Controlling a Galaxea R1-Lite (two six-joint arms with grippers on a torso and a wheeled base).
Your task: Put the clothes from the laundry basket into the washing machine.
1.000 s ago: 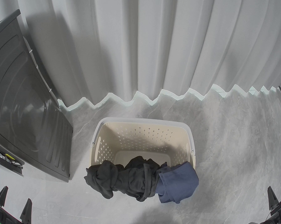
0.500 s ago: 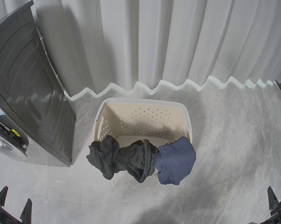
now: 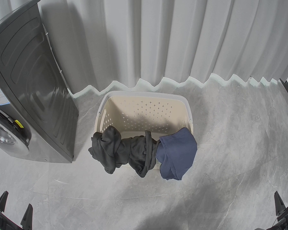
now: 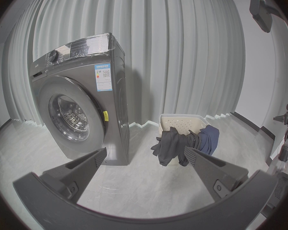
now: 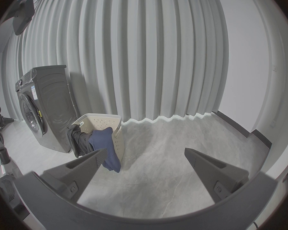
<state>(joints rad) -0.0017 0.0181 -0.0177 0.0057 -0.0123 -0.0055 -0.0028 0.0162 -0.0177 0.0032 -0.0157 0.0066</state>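
Left tool [image 4: 144,150] gapes; clothes [image 3: 131,150] drape laundry basket [image 3: 144,95].

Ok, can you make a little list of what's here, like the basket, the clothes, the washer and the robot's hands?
Laundry basket: cream, on the grey floor, beside the washing machine
Clothes: dark grey clothes and a blue garment, draped over the basket's near rim
Washing machine: grey, round door slightly open
Left gripper: open, holding nothing
Right gripper: open, holding nothing
Behind: white curtain
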